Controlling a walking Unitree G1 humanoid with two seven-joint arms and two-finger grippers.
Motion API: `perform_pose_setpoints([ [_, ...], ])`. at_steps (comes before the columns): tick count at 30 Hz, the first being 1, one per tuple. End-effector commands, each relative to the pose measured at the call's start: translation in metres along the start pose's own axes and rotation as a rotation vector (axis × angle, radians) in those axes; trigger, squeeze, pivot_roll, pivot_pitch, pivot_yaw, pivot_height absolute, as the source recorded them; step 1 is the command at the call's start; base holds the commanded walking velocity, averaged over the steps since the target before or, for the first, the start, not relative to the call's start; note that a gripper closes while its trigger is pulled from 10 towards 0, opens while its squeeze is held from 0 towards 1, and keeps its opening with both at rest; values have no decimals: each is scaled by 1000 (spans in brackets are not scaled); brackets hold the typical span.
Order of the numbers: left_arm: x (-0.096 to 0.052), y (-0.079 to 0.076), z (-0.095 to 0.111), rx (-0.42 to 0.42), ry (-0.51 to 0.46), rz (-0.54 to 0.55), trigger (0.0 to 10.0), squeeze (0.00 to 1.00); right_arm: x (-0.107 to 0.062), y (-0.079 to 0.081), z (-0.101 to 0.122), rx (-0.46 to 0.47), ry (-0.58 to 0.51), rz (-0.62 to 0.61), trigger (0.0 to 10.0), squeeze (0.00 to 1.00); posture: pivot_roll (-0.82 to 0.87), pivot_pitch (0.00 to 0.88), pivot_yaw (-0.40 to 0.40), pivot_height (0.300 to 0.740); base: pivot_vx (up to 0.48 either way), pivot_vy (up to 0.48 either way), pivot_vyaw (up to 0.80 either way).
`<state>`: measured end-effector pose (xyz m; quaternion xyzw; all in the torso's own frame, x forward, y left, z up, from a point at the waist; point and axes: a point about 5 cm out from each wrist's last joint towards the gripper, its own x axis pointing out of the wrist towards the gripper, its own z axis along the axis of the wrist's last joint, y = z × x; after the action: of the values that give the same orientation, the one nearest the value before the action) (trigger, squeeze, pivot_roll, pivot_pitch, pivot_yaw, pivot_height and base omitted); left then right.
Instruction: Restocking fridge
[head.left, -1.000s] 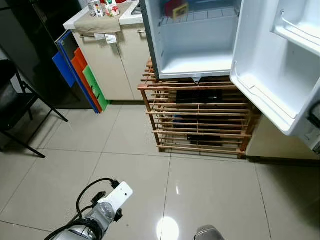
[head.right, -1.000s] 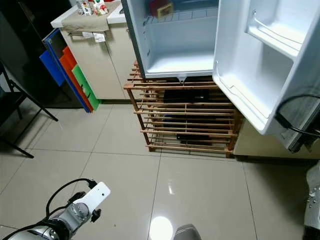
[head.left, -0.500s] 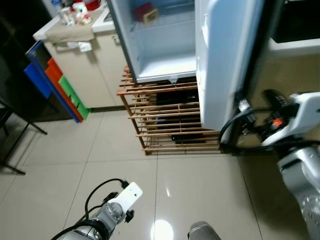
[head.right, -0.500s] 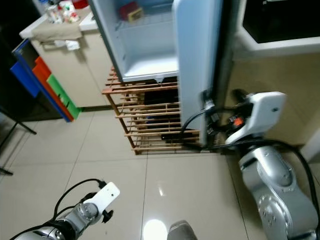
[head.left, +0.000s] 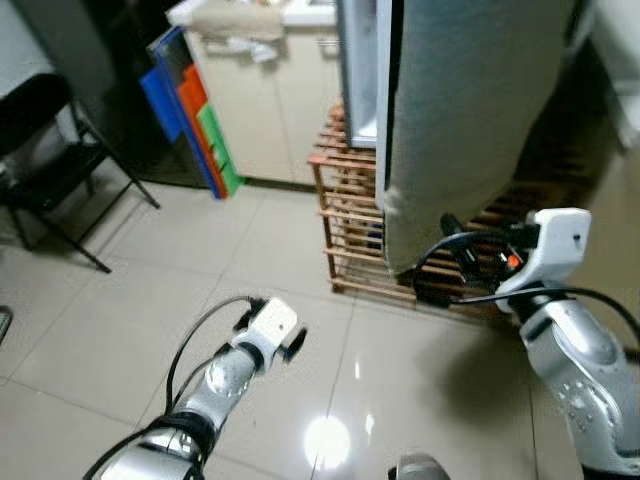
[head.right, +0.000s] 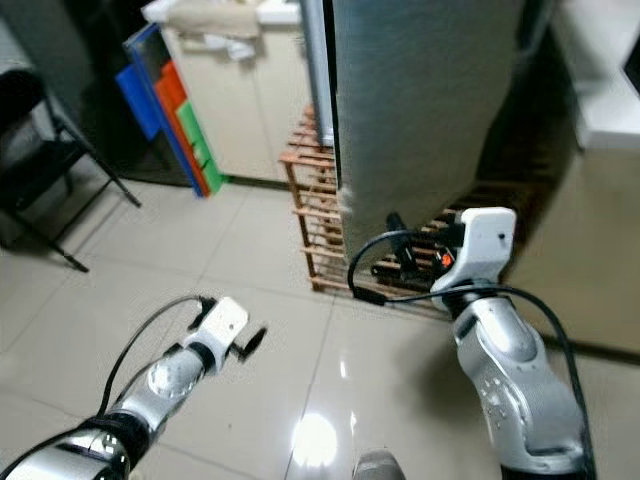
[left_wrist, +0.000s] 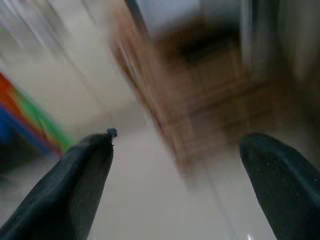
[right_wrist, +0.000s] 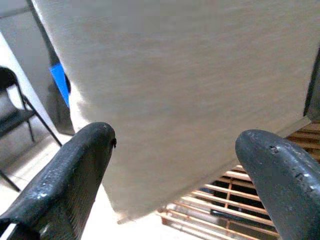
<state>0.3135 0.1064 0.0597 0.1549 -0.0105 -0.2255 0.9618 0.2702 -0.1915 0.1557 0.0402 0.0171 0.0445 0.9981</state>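
Left eye view: glossy tile floor (head.left: 150, 300), wooden rack (head.left: 350, 220) under fridge door (head.left: 470, 110) (grey); both claws spread.

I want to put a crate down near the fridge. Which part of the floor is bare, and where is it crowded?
Bare tiled floor lies between the black folding chair, the coloured boards and the wooden rack. It is crowded beside the fridge door, where the right end effector sits close to the rack.

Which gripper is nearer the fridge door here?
Right. The right gripper is up at the fridge door near its lower edge, fingers open; the left gripper hangs over the floor tiles, well short of it.
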Motion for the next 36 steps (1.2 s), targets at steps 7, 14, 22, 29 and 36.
perform_pose_setpoints([
  [7,17,32,96,-37,-349,166,10000,0,11,4,-8,-39,-15,-42,10000,0,-162,0,95,740,0,0,0],
  [14,22,48,110,-152,-326,238,10000,0,25,16,-5,-58,-87,-60,10000,0,-164,0,86,740,0,48,0],
  [22,36,57,108,-332,-230,269,10000,0,36,22,-3,-62,-124,-75,10000,0,-154,0,80,740,237,390,0],
  [29,39,50,101,-389,-165,234,10000,0,37,16,-7,-45,-128,-123,10000,0,-153,0,86,740,266,400,0],
  [36,44,51,95,-271,-84,204,10000,0,37,50,2,-91,-193,54,10000,0,-149,0,90,740,151,289,0],
])
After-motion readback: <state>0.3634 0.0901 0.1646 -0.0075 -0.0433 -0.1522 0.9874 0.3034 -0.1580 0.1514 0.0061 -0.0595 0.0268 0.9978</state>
